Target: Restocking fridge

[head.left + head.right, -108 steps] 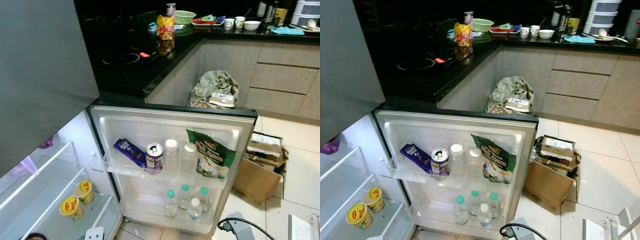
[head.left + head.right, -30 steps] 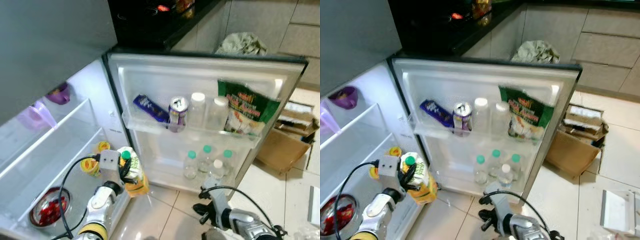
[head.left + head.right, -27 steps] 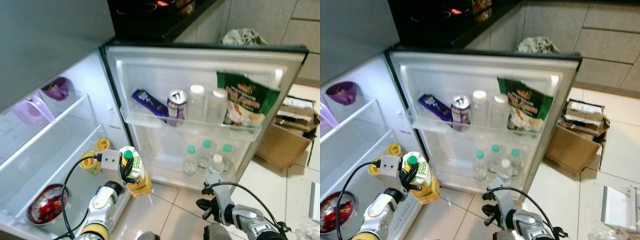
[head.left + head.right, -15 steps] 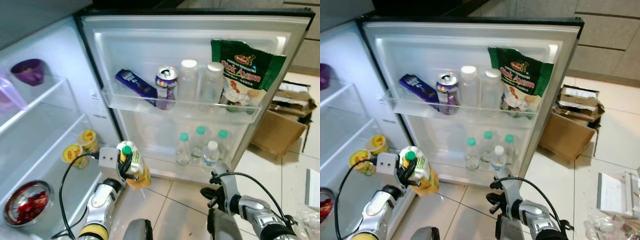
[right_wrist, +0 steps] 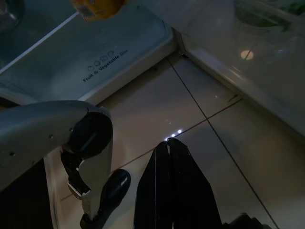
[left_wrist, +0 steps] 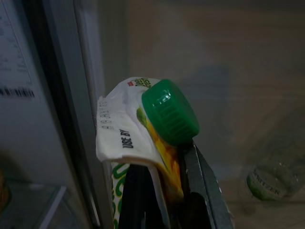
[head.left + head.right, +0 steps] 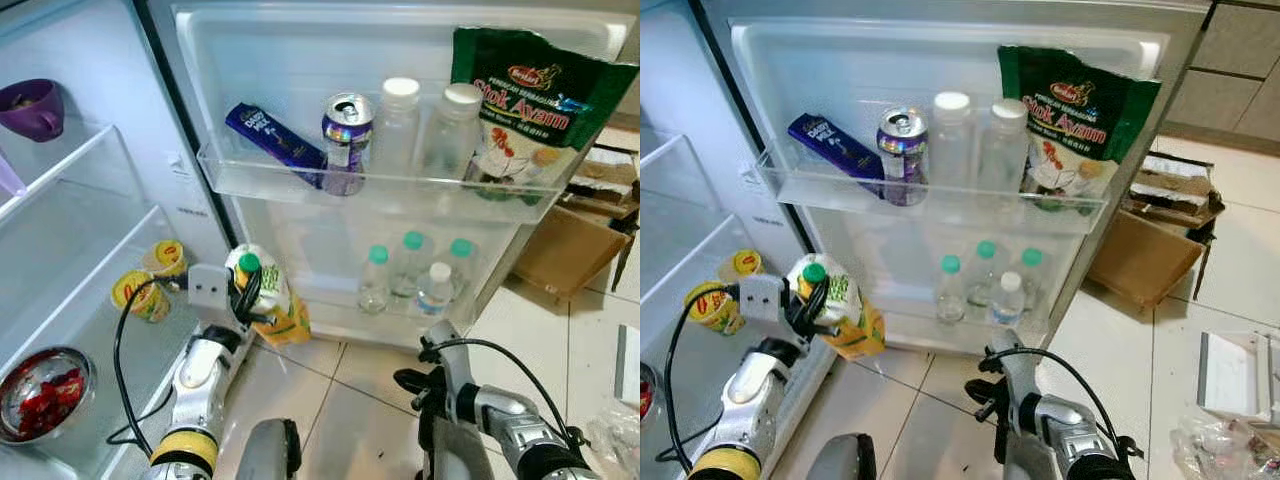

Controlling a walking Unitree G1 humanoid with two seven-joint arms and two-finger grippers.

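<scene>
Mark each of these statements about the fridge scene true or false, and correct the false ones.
1. The left gripper is shut on a juice carton with a green cap. True.
2. The upper door shelf holds a purple can beside two clear bottles. True.
3. The green stock packet lies on the floor. False: it stands at the end of the upper door shelf.
4. The right gripper holds a water bottle. False: its fingers are shut on nothing, low over the floor tiles.
5. Yellow cups sit on a shelf inside the fridge. True.
</scene>
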